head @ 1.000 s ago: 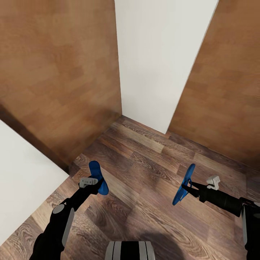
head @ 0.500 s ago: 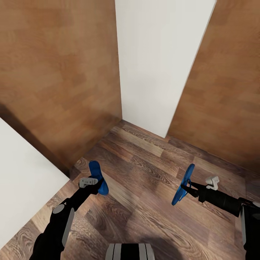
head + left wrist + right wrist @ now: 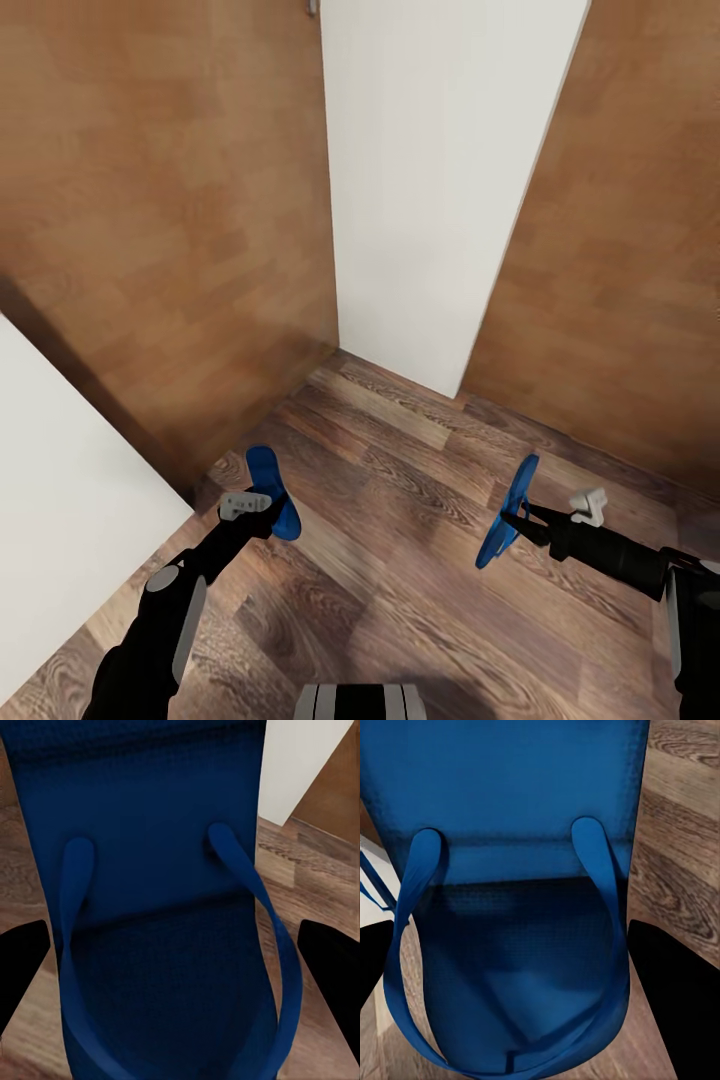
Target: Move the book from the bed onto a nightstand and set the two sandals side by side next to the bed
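Wood-plank floor [image 3: 420, 520] covers the lower part of the head view. Brown wood-grain panels [image 3: 160, 220] rise at the left and right, with a white wall [image 3: 430, 180] between them. A white surface [image 3: 60, 480] occupies the lower left corner; what it belongs to cannot be told.

The left arm [image 3: 160, 620] reaches forward at the lower left, the right arm [image 3: 620, 555] at the lower right. The two are well apart.

Left tool [image 3: 262, 506]: pinching a blue sandal, the left sandal [image 3: 272, 492], which is held clear above the floor, tilted. In the left wrist view the left sandal [image 3: 161, 907] lies between the two dark fingers [image 3: 330, 960], strap side toward the camera.

Right tool [image 3: 512, 522]: pinching the other sandal, the right sandal [image 3: 508, 512], held nearly on edge above the floor. In the right wrist view the right sandal [image 3: 510, 915] sits between the fingers [image 3: 675, 997], straps showing.

Both sandals are off the floor, one in each tool, apart from one another.
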Robot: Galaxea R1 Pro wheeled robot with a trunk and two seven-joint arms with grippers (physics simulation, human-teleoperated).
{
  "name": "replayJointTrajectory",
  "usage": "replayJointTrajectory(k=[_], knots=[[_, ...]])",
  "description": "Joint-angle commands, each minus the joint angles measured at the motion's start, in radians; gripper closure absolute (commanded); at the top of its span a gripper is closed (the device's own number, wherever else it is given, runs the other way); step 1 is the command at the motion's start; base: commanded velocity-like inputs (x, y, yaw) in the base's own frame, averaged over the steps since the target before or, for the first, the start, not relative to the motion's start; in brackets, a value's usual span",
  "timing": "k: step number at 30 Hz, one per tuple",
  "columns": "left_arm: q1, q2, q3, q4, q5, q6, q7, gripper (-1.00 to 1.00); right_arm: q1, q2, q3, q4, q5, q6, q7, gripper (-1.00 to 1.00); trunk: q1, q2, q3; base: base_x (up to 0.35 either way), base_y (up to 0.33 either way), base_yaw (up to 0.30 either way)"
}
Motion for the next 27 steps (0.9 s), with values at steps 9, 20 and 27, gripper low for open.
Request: replayJointTrajectory(k=[9,20,27], knots=[[-0.001,-0.002,0.005,0.0,-0.009,0.005,-0.008,1.0,-0.001,0.0,-0.002,-0.001,0.007,0.009,0.008,1.0,-0.004,0.002,0.034,0.0,0.0,0.0],[-0.001,-0.002,0.005,0.001,-0.009,0.006,-0.008,1.0,-0.001,0.0,-0.002,-0.001,0.007,0.009,0.003,1.0,-0.009,0.004,0.077,0.0,0.0,0.0],[-0.001,-0.002,0.005,0.001,-0.009,0.006,-0.008,1.0,-0.001,0.0,-0.002,-0.001,0.007,0.009,0.003,1.0,-0.012,0.006,0.104,0.0,0.0,0.0]])
